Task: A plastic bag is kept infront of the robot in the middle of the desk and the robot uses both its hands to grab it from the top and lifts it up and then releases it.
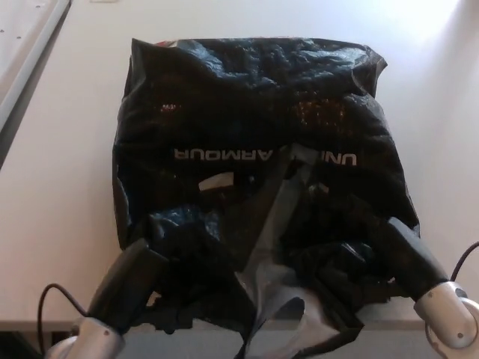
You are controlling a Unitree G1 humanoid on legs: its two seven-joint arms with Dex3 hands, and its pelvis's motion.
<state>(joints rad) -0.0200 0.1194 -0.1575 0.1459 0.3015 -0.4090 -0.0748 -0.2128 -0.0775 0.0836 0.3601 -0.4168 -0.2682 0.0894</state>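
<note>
Black plastic bag (pixel 254 149) centred on the tabletop (pixel 60 187), thin, crinkly, slippery. Left hand (pixel 150 280) at 7 o'clock, right hand (pixel 374 258) at 5, fingers clenched into bunched top film. Best held by gathered folds.

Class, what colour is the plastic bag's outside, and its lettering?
Glossy black plastic bag with pale, whitish lettering, seen in the head view.
</note>
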